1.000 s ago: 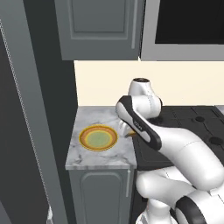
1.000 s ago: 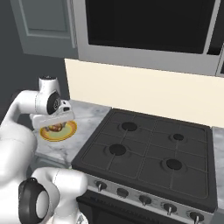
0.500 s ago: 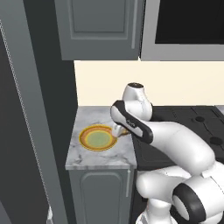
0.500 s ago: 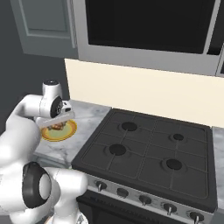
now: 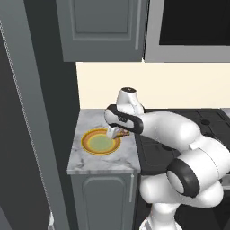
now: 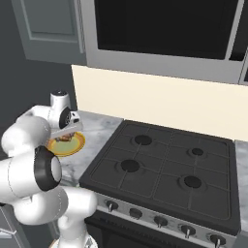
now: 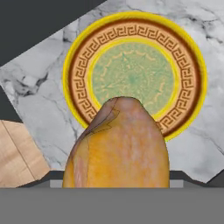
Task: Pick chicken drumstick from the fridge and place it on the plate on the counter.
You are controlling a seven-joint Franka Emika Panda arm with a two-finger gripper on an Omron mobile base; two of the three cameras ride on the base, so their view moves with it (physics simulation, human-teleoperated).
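Observation:
The chicken drumstick, a brown-orange lump, fills the lower middle of the hand view and hides my fingertips. My gripper is shut on it and hangs just above the right rim of the plate. The plate has an orange-yellow patterned rim and a pale green centre, and it lies bare on the marble counter. From the right base view, the gripper hovers over the plate with a bit of the drumstick showing below it. The grey fridge rises at the far left.
A black stovetop with several burners adjoins the counter on the right. Grey wall cabinets and a dark microwave front hang above. A cream backsplash runs behind the counter.
My arm has swung left and lowered, carrying the drumstick from beside the plate to over its right rim. The plate has not moved.

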